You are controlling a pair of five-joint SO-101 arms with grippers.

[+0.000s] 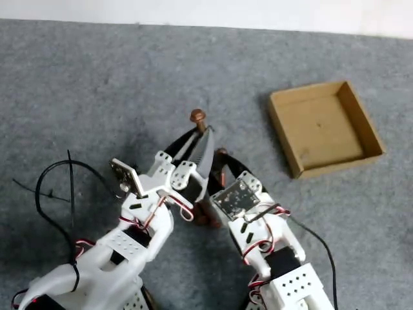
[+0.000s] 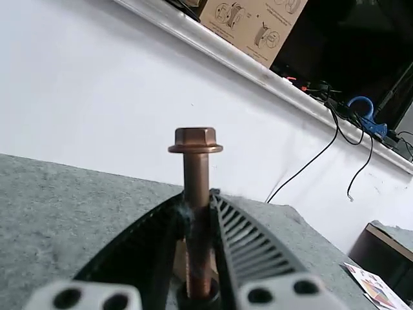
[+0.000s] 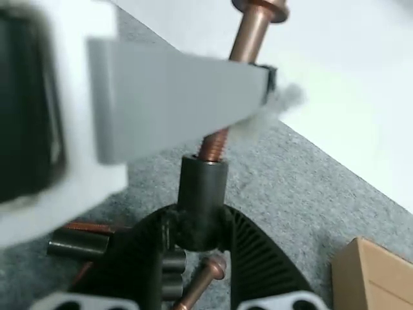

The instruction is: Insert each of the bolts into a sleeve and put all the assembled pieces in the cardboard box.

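My left gripper (image 2: 197,201) is shut on the shank of a copper bolt (image 2: 195,169), head up and away from the wrist. From above, that bolt (image 1: 198,118) sticks out past the left gripper (image 1: 201,141) near the table's middle. My right gripper (image 3: 201,223) is shut on a dark sleeve (image 3: 202,187), and the bolt's threaded end (image 3: 213,144) sits at the sleeve's mouth. A left finger (image 3: 174,90) crosses close in front of that view. The right gripper (image 1: 218,169) sits just below the left one. The cardboard box (image 1: 322,126) lies open at the right.
Loose sleeves (image 3: 79,246) and bolts (image 3: 201,278) lie on the grey carpet under the grippers, between the two arms (image 1: 205,216). A black cable (image 1: 57,187) loops at the left. A white wall runs along the table's far edge.
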